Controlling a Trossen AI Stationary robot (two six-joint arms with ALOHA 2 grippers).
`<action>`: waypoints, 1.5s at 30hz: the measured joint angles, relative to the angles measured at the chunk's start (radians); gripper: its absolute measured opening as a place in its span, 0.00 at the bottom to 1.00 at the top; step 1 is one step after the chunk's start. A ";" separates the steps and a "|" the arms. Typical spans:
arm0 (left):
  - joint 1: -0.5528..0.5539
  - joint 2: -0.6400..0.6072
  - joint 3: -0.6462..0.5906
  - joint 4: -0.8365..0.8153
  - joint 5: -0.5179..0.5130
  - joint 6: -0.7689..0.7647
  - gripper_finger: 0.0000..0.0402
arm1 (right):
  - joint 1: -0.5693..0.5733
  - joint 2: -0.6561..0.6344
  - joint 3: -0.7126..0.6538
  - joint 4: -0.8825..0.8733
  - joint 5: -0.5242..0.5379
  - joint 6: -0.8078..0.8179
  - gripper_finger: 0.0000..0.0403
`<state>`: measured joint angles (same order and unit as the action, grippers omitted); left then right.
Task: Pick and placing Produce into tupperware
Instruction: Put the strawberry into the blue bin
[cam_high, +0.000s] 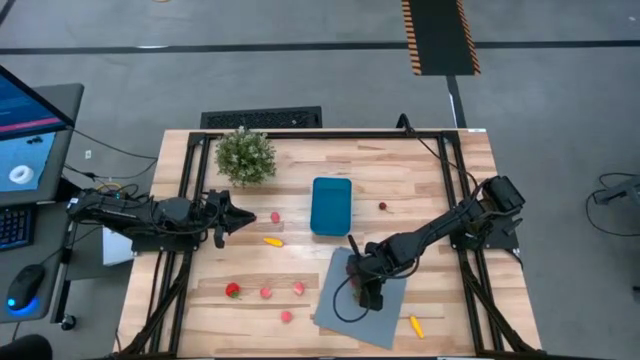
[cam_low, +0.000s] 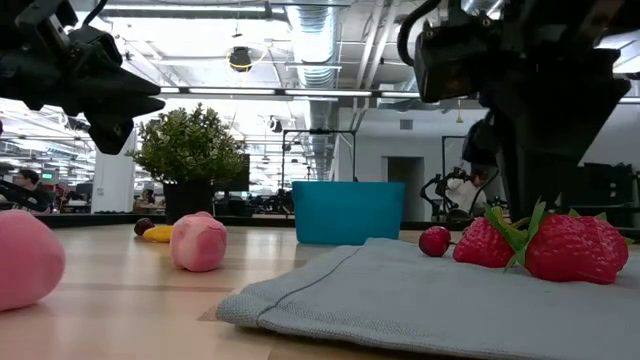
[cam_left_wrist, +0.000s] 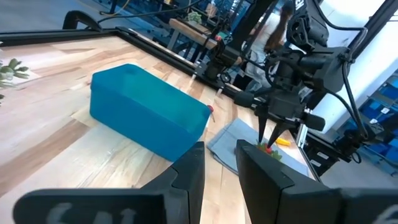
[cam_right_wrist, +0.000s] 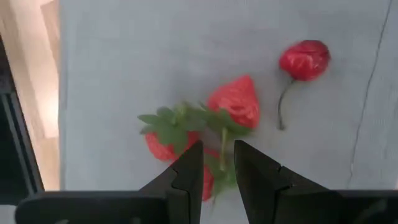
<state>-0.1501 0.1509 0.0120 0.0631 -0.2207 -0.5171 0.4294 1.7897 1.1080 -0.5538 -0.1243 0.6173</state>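
Right wrist view shows me a cluster of red toy strawberries (cam_right_wrist: 233, 102) with green leafy tops, lying on the grey cloth sheet (cam_right_wrist: 112, 56), and a small dark-red cherry (cam_right_wrist: 305, 59) with a thin stem just beside them. My right gripper (cam_right_wrist: 217, 163) hangs directly over the cluster, fingers (cam_right_wrist: 186, 171) set narrow with a slim gap, holding nothing; the leaves and the nearest berry sit right in that gap, though I cannot tell whether the tips touch them. The clearest berry points its tip away from my fingers, its long axis running roughly along the line of the gap, leaves toward me; the cherry's stem trails back toward me too. From the low view the berries (cam_low: 560, 245) lie on their sides on the sheet. That sheet lies near the table's front edge, right of centre, and the teal tupperware (cam_high: 331, 205) stands on the wood just behind it, long axis running front to back. My left gripper (cam_high: 243, 217) waits over the table's left side, fingers narrow and empty.
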 joint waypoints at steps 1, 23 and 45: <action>0.000 0.000 0.000 0.000 0.004 0.000 0.21 | 0.000 0.000 0.000 -0.008 0.006 0.003 0.28; 0.000 0.000 0.000 -0.003 0.033 -0.026 0.21 | -0.006 0.017 0.000 -0.003 -0.007 0.011 0.04; 0.000 0.000 0.000 -0.005 0.025 -0.026 0.21 | -0.106 -0.004 0.089 0.013 0.016 -0.071 0.03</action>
<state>-0.1499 0.1505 0.0120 0.0586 -0.1962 -0.5430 0.3236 1.7855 1.1968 -0.5404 -0.1085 0.5464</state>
